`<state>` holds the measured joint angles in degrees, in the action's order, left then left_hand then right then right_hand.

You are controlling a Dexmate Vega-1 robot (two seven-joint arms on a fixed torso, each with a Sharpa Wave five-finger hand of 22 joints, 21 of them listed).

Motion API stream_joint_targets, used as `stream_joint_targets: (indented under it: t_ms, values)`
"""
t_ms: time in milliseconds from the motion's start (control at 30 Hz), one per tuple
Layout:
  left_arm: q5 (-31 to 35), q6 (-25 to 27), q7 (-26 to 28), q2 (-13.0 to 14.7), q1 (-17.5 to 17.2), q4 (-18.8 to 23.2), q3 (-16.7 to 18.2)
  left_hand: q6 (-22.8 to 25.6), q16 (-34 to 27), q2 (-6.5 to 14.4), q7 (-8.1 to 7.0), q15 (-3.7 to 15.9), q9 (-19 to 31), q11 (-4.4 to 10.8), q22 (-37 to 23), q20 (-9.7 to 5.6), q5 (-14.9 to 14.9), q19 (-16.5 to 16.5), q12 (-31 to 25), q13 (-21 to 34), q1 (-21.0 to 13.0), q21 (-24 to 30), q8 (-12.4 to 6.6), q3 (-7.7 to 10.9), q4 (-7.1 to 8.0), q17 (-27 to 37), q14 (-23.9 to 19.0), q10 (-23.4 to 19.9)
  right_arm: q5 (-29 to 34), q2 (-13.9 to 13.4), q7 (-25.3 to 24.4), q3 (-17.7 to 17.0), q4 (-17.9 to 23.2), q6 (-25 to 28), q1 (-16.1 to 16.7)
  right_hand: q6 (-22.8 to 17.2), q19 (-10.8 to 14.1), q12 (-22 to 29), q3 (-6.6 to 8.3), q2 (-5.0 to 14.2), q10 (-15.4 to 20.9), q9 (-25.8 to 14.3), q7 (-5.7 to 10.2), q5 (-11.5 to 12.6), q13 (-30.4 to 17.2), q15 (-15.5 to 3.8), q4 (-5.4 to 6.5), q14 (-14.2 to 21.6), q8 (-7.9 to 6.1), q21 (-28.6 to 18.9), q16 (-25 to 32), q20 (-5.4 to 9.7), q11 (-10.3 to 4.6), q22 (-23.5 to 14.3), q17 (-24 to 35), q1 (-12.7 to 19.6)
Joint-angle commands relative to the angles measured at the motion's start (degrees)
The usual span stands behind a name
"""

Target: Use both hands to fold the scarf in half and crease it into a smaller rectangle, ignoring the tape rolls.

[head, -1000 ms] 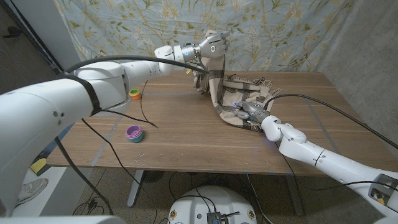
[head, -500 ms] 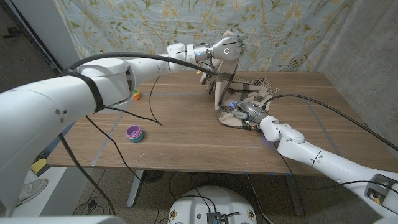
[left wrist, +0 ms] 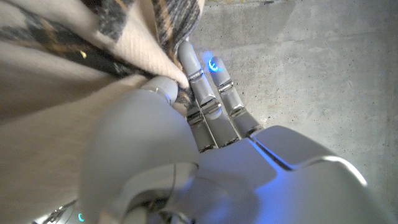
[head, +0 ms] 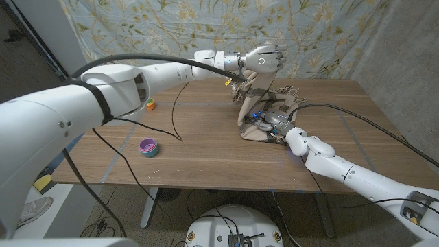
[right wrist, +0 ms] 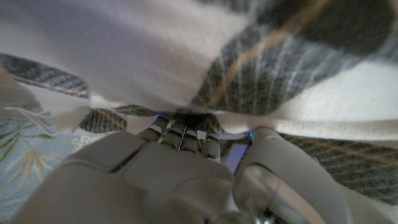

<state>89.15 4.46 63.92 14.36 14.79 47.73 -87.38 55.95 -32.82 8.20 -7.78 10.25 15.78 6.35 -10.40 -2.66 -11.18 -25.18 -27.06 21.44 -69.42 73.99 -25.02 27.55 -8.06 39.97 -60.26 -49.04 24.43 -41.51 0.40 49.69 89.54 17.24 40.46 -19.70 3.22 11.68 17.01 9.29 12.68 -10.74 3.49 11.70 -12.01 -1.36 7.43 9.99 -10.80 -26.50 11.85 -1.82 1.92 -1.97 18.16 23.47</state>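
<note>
The scarf hangs lengthwise from the raised left hand, which grips its top edge. Its lower end lies bunched on the bench, where the right hand holds it.

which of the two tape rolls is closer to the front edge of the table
The purple tape roll, lying nearer the front edge; the green-and-orange tape roll sits farther back.

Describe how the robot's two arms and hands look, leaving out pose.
Both arms have glossy white rounded shells with black cables running along them. The left hand and right hand are metallic grey, with blue lights glowing at the fingers.
</note>
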Motion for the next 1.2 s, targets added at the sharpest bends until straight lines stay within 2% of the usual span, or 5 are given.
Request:
stream_joint_targets:
  t_ms: [33,567,800,1067,1200]
  values:
    - [0.39,-9.02,0.08,2.30,-1.42,6.13,2.11,0.32,0.30,0.46,0.16,3.19,0.06,5.25,-0.16,-1.54,0.03,0.17,0.23,8.96,-0.34,0.29,-0.22,0.48,-0.04,0.27,0.30,-5.00,0.40,0.21,1.33,-0.11,-0.05,-0.61,-0.30,-0.19,5.70,0.30,0.51,-0.07,0.27,-0.33,0.22,0.51,-0.23,0.30,-0.10,1.09,-0.22,-5.02,0.49,-2.73,-0.27,-8.00,1.43,-0.59]
    - [0.99,-12.97,0.08,0.41,-0.74,3.74,-1.16,-4.59,7.88,0.57,-0.53,3.46,-1.31,5.26,0.21,-1.86,0.98,1.72,5.03,5.12,-0.12,-0.39,2.74,2.58,-0.61,-5.67,1.80,-3.61,0.59,-0.21,1.13,-0.64,1.08,-0.48,0.22,-0.13,5.85,0.27,0.69,-0.12,0.25,-0.33,0.21,0.51,-0.21,0.22,-0.19,1.20,-0.24,-4.80,0.51,-2.72,-0.22,-8.00,1.18,-0.67]
    - [1.20,-3.87,0.08,-2.42,-3.33,0.24,-1.97,-17.89,22.54,-4.09,-3.66,3.12,-3.83,5.27,0.59,-1.45,0.33,4.87,15.82,-2.92,11.46,-7.21,13.68,-0.76,1.68,-22.18,15.27,7.37,0.61,-0.39,1.33,-0.91,1.64,-0.44,0.23,-0.09,5.89,0.28,0.76,-0.15,0.31,-0.33,0.17,0.52,-0.21,0.21,-0.23,1.20,-0.24,-4.70,0.50,-2.72,-0.24,-8.01,1.07,-0.69]
    - [-0.82,9.25,0.08,-4.87,-6.08,-3.11,-3.13,-29.63,21.80,-8.20,-4.90,2.17,-4.94,5.30,0.45,2.28,-3.62,9.71,16.10,-9.58,22.73,-17.50,14.41,-2.73,2.24,-28.88,28.67,20.52,0.84,-0.65,1.73,-1.18,2.64,0.34,0.36,-0.14,5.95,0.26,0.83,-0.20,0.28,-0.33,0.19,0.51,-0.20,0.25,-0.25,1.25,-0.29,-4.55,0.51,-2.74,-0.27,-8.01,0.94,-0.79]
    - [-3.45,9.35,-1.57,-2.94,-6.41,0.94,-3.02,-30.45,21.23,-5.30,-4.95,2.29,-4.93,5.28,0.41,2.26,-3.74,9.59,15.77,-9.74,26.32,-18.79,14.32,-2.84,4.70,-28.57,29.29,21.27,1.14,-1.10,1.93,-1.44,3.62,1.00,0.46,-0.14,5.98,0.27,0.88,-0.23,0.32,-0.33,0.16,0.51,-0.19,0.30,-0.29,1.21,-0.29,-4.47,0.48,-2.74,-0.23,-8.01,0.86,-0.80]
